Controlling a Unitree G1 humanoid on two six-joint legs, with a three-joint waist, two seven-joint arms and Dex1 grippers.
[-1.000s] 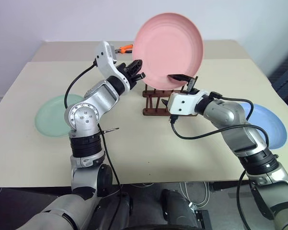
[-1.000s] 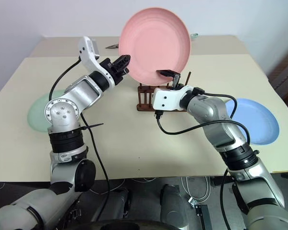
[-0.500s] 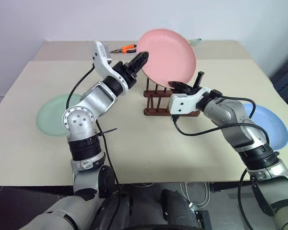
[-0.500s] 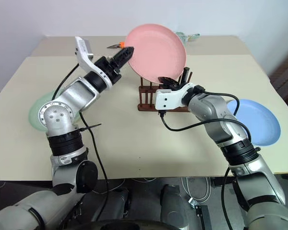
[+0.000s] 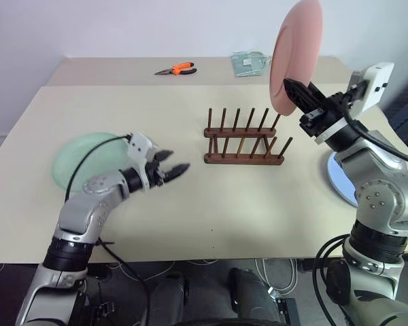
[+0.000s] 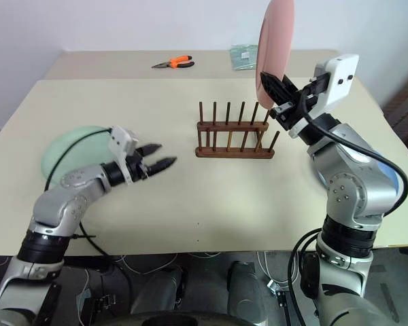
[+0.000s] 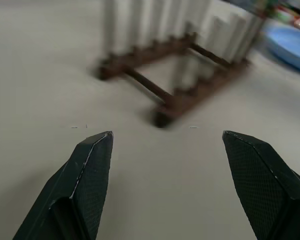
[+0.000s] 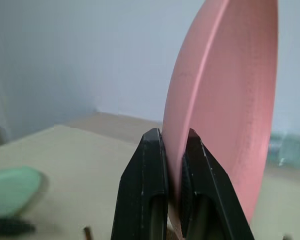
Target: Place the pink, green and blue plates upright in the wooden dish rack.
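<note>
- Two grippers: right gripper (image 8: 172, 145) clamped on upright pink plate (image 5: 296, 56), held above wooden dish rack (image 5: 243, 140) at its 2 o'clock.
- Left gripper (image 5: 173, 164) spread wide, empty, at rack's 8 o'clock, beside green plate (image 5: 81, 159).
- Blue plate (image 5: 338, 178) at rack's 4 o'clock.

Pastel pink plate (image 5: 296, 58), pale mint green plate (image 5: 81, 159), light blue plate (image 5: 340, 180), dark brown wooden dish rack (image 5: 243, 139), cream-beige table (image 5: 211, 210), orange-handled pliers (image 5: 175, 69), black fingers on both grippers, plain unpatterned surfaces throughout
</note>
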